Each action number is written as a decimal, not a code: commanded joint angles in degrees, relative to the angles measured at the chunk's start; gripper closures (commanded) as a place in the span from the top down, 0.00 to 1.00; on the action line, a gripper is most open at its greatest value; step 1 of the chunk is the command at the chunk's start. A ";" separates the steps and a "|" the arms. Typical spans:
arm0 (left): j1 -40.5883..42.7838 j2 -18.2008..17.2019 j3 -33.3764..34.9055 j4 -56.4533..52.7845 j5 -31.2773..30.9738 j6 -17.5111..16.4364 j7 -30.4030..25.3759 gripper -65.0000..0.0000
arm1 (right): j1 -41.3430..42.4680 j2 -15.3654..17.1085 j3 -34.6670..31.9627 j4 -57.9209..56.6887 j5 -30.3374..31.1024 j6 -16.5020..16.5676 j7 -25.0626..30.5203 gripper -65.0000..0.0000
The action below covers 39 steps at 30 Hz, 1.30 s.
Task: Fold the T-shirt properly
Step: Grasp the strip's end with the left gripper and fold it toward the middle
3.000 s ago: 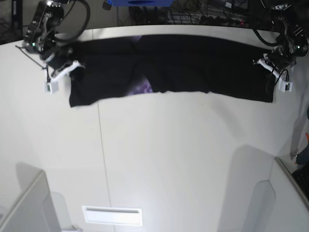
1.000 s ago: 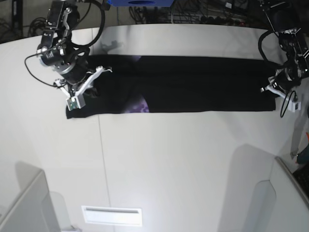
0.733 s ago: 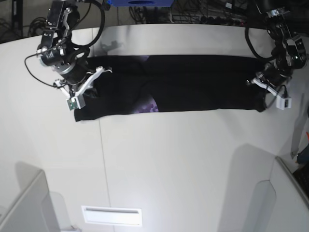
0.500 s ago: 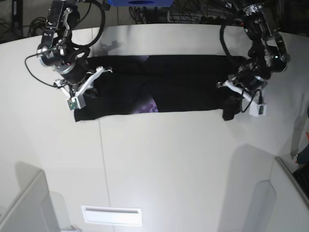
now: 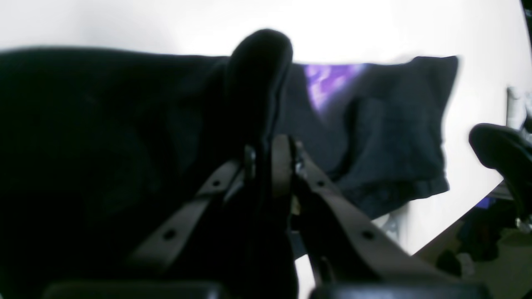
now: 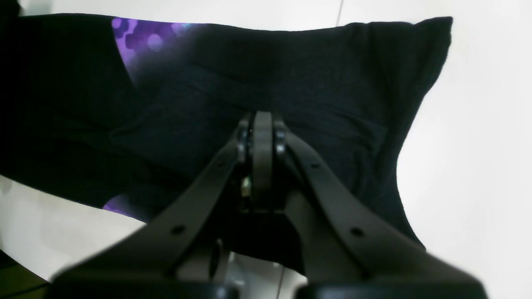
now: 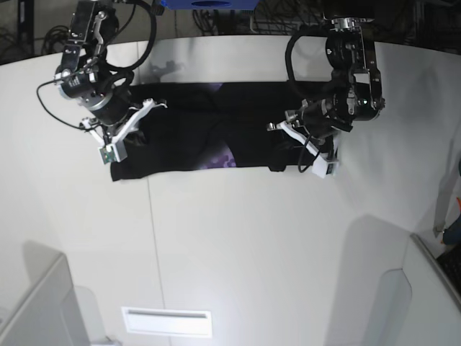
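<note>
The black T-shirt [image 7: 216,115] lies as a long folded band across the far part of the white table [image 7: 238,245]. A purple patch of its print [image 7: 216,155] shows at the near edge. My right gripper [image 7: 119,133] is shut on the band's left end; in the right wrist view its fingers [image 6: 262,124] pinch black cloth [image 6: 332,83]. My left gripper [image 7: 302,148] is shut on the band's other end and holds it raised over the shirt's right part. In the left wrist view a fold of cloth [image 5: 257,54] stands up from the shut fingertips [image 5: 280,149].
A table seam [image 7: 153,238] runs front to back. A white slot plate [image 7: 167,321] sits near the front. Grey panels stand at the front left [image 7: 39,310] and front right [image 7: 425,288]. Cables and a blue box [image 7: 209,3] lie beyond the far edge.
My left gripper has carried the shirt's right end leftward across the table, so the band is shorter. My right gripper has stayed on the left end.
</note>
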 commanded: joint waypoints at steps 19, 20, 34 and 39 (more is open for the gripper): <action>-2.23 2.02 1.58 -0.97 -1.74 -0.18 -0.72 0.00 | 0.55 0.18 0.16 0.98 0.69 0.08 1.24 0.00; -2.31 2.38 1.58 -1.50 -1.57 -0.18 -0.72 0.00 | 0.55 0.18 0.16 0.98 0.69 0.08 1.24 0.00; -3.63 3.43 1.58 -3.00 -1.66 -0.18 -0.72 0.00 | 0.64 0.18 0.16 0.98 0.69 0.08 1.24 0.00; -3.72 3.43 1.67 -3.00 -1.74 -0.18 -0.72 0.00 | 0.73 0.18 0.16 0.98 0.69 0.08 1.24 0.00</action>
